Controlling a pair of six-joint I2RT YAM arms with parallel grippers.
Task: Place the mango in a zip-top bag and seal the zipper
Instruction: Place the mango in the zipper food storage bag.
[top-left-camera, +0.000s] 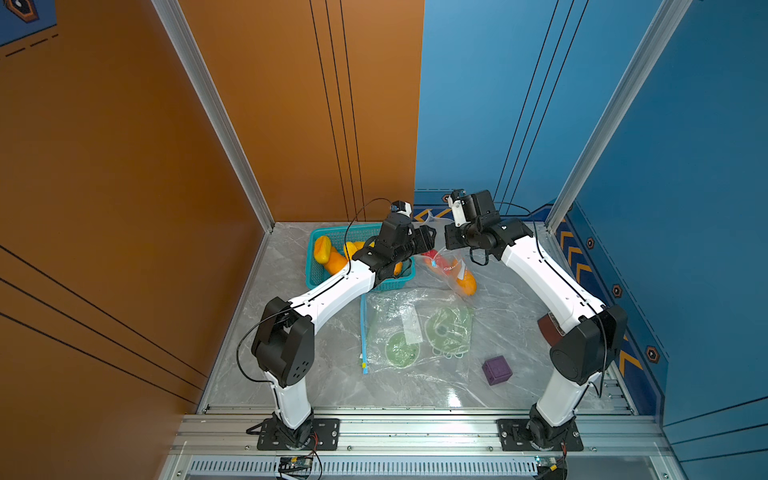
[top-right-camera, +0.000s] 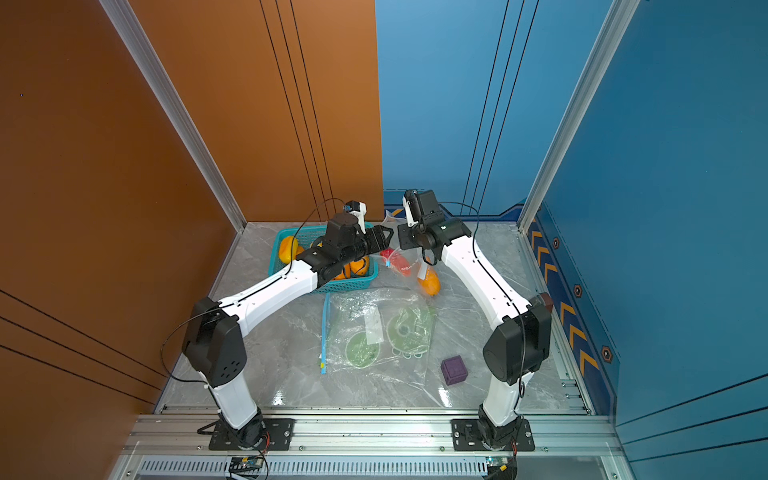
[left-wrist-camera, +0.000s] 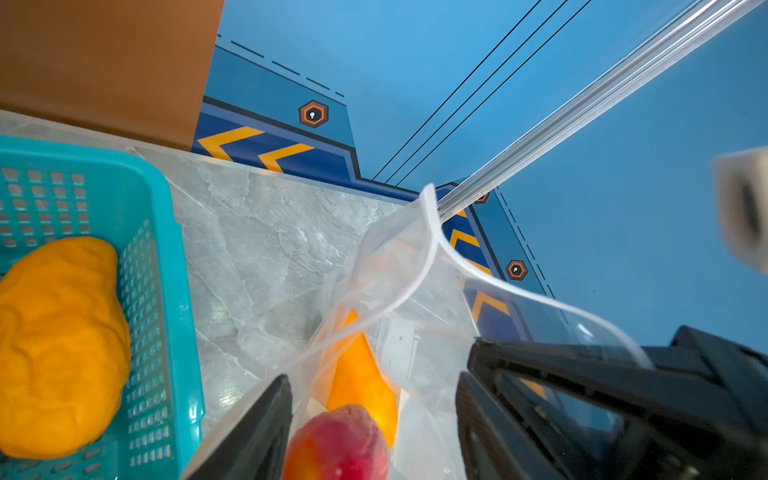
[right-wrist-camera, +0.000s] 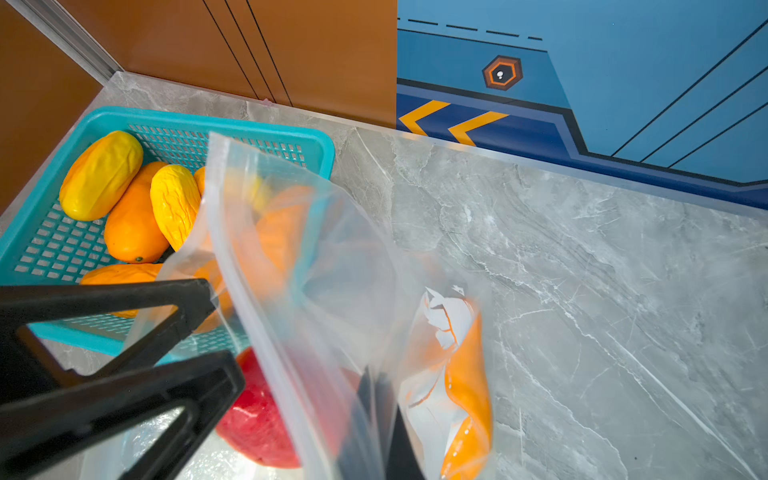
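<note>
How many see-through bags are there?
2. One clear plastic bag hangs from the right gripper beside the teal plastic basket, fruit inside; a second bag, with a blue zipper, lies flat mid-table. More could hide underneath.

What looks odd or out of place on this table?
A purple cube sits alone on the table, unrelated to bagging fruit. Beside it a second clear bag lies crumpled, holding green discs, no fruit. Nothing looks spilled.

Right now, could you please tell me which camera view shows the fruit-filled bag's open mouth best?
The left wrist view: the bag's mouth gapes close up, rim clearly curved. The right wrist view shows it side-on and blurred; both top views show it small and distant.
</note>
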